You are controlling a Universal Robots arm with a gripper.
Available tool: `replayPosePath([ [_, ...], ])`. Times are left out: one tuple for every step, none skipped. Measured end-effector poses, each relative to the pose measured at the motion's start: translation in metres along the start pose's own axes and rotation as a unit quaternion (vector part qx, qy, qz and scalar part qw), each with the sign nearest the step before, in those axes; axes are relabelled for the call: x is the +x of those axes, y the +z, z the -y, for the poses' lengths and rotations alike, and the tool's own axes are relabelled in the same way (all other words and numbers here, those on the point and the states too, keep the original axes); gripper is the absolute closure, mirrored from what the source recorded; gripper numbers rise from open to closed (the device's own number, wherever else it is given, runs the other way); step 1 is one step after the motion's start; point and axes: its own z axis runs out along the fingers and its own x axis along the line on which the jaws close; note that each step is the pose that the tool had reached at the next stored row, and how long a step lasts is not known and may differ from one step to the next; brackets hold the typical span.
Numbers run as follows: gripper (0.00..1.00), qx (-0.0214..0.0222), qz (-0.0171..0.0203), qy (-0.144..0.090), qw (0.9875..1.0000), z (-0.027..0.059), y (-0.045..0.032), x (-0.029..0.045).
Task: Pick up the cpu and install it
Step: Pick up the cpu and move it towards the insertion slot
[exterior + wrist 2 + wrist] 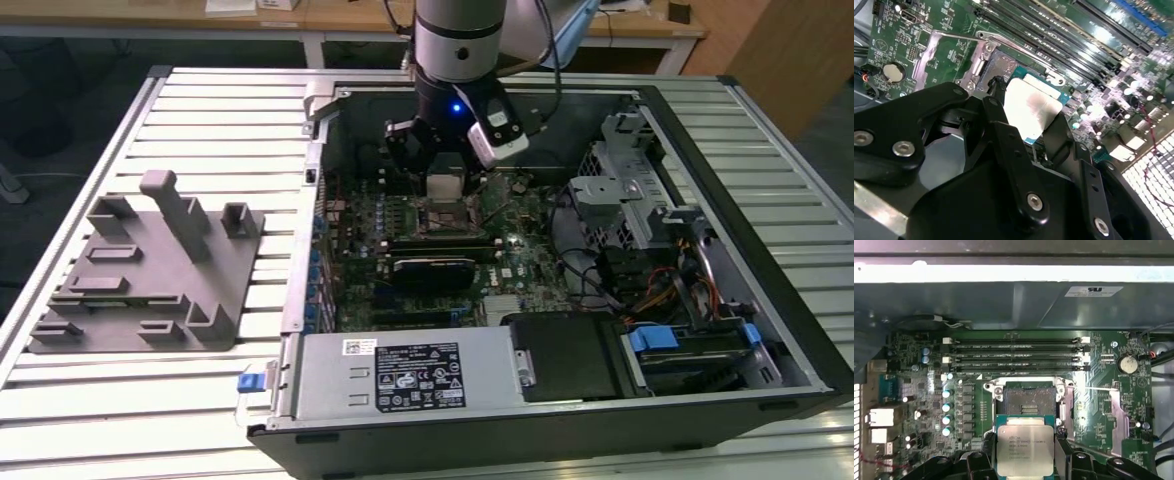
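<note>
My gripper, clamped on the cpu, hangs over the open socket.

In the exterior view my gripper [445, 180] hangs inside the open computer case [320, 110], gripping the cpu [443, 187] just above the socket [445, 216]. The case walls stand well apart from me. The grey block [147, 270] lies on the slatted table [200, 100] to the exterior view's left. The power supply [400, 375] at the near edge carries a label too small to read. In the second wrist view my black fingers [996, 107] pinch the cpu [1031, 107] near the socket [999, 65], with a coin battery [893, 73] off to the side. In the first wrist view the cpu [1025, 450] shows faint print. It sits just short of the bare socket [1026, 400], whose metal cover [1104, 412] lies swung aside, with the memory slots [1014, 355] beyond.
</note>
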Motion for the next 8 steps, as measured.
replayPosePath([
  [0.45,0.0001,0.0,0.0,1.0,-0.0008,0.0012,-0.0004],
  [0.45,0.0001,0.0001,0.0,1.0,-0.0015,0.0023,-0.0009],
  [0.45,0.0003,0.0,0.0,1.0,-0.0022,0.0033,-0.0015],
  [0.45,0.0004,0.0001,0.0,1.0,-0.003,0.0042,-0.0023],
  [0.45,0.0006,0.0,0.0,1.0,-0.0037,0.0051,-0.0032],
  [0.45,0.0006,0.0001,0.0,1.0,-0.0042,0.006,-0.0042],
  [0.45,0.0005,0.0001,0.0,1.0,-0.0047,0.007,-0.0054],
  [0.45,0.0006,0.0,0.0,1.0,-0.005,0.0079,-0.0066],
])
